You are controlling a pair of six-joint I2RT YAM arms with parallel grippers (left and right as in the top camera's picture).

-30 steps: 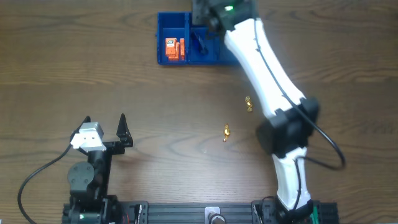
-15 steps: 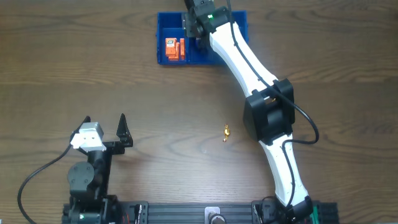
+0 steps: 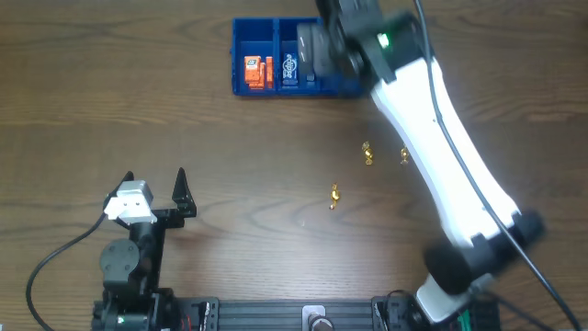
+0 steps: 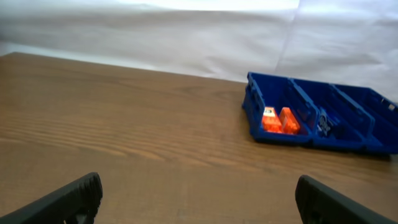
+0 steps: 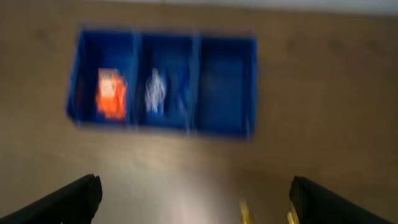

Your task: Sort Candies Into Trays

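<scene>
You have a blue tray (image 3: 254, 37) with three compartments side by side, lying flat at the far side of the table (image 3: 138, 119). Its left compartment holds two orange candies (image 3: 258, 73) next to each other, and the middle one holds a blue-and-white candy (image 3: 290, 70). Three small gold-wrapped candies lie loose on the table nearer you: two close together (image 3: 367, 153) (image 3: 403, 156), and one apart from them (image 3: 335, 195).

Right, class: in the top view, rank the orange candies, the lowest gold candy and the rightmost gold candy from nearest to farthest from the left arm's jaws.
1. Orange candies, in the blue tray, left compartment.
2. Lowest gold candy, mid-table.
3. Rightmost gold candy, farther right.
</scene>
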